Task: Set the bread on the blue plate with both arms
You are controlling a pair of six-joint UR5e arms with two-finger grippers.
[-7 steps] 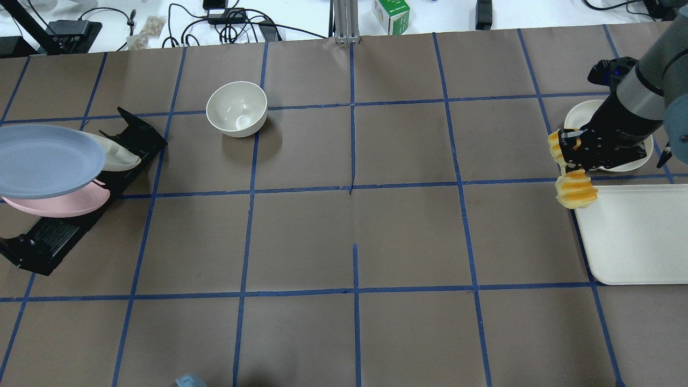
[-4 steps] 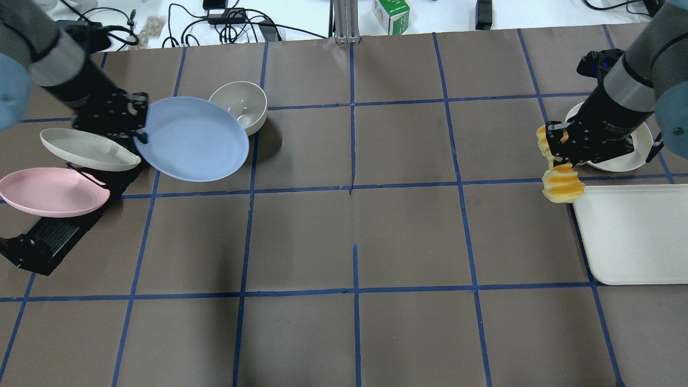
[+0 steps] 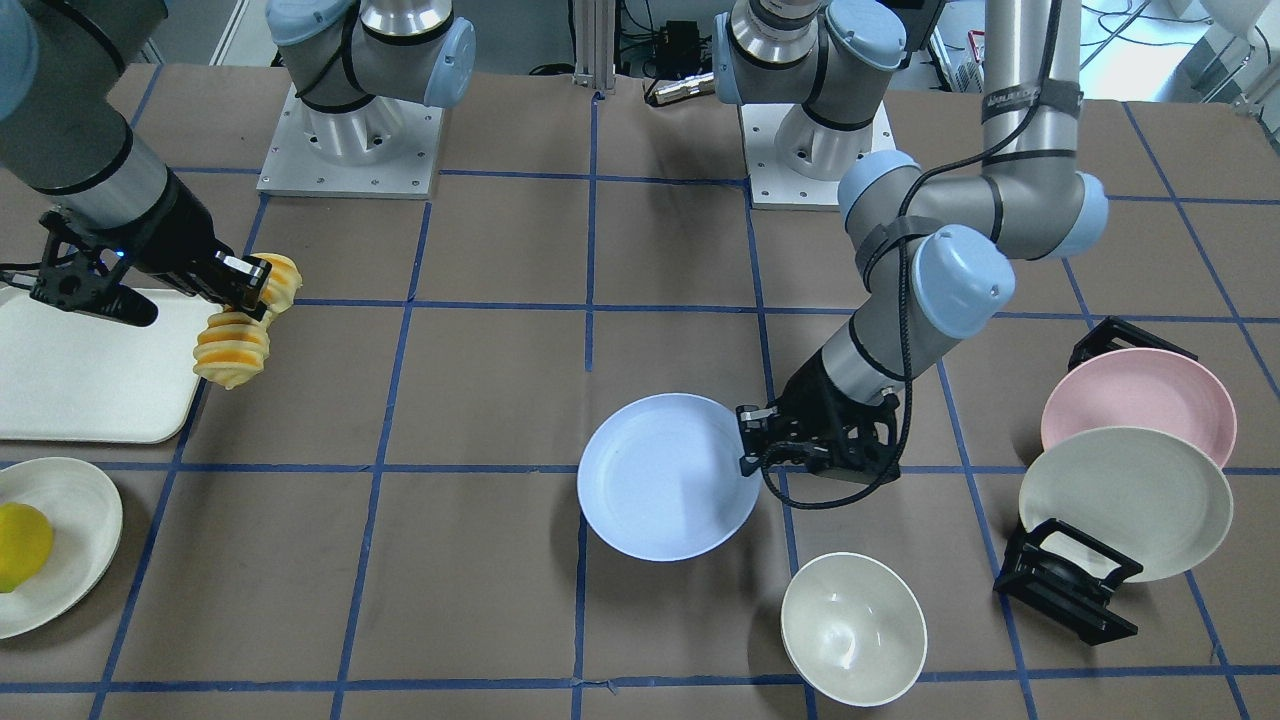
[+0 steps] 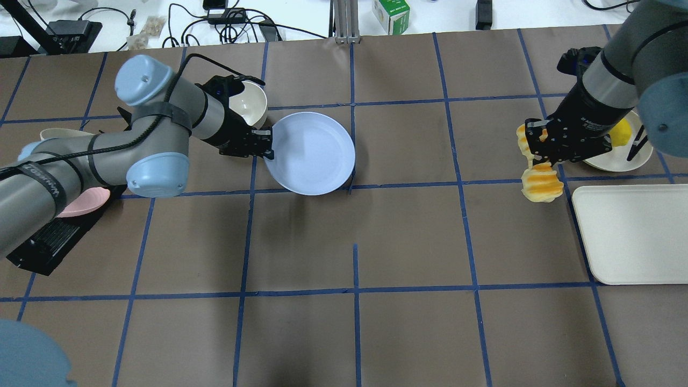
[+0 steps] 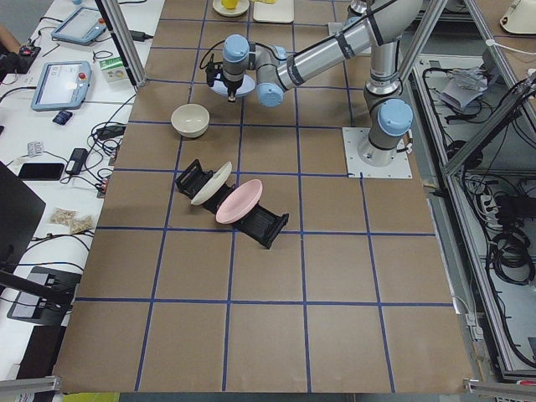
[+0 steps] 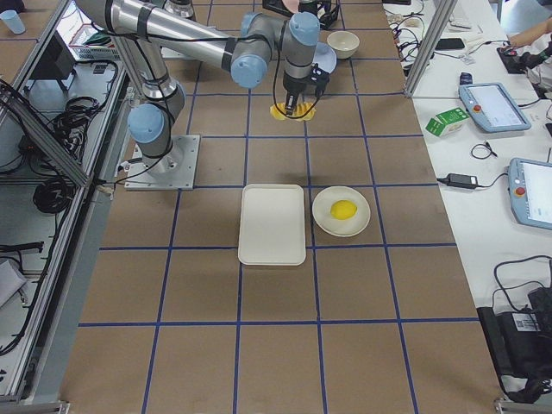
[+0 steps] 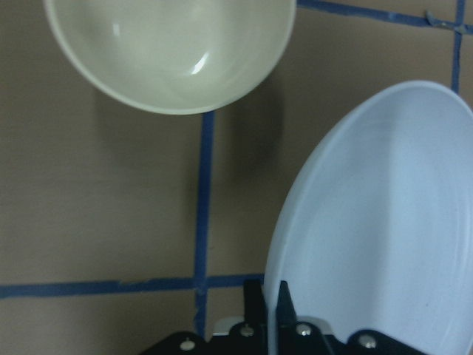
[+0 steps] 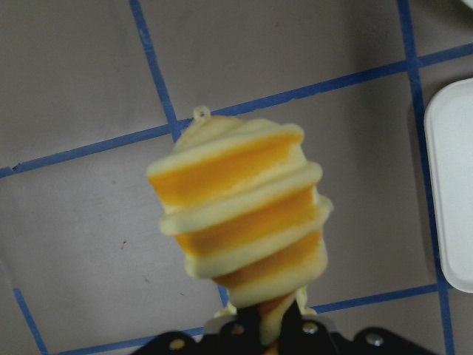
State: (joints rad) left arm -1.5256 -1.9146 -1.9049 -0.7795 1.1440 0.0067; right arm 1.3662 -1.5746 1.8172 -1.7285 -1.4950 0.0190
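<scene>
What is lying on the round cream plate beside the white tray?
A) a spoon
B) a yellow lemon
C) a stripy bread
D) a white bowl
B: a smooth round yellow lemon sits on that round cream plate, beside the flat white tray.

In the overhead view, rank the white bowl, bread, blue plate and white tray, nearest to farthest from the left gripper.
From the left gripper:
1. blue plate, gripped at its rim.
2. white bowl, just beyond it.
3. bread, far right.
4. white tray, right edge.
</scene>
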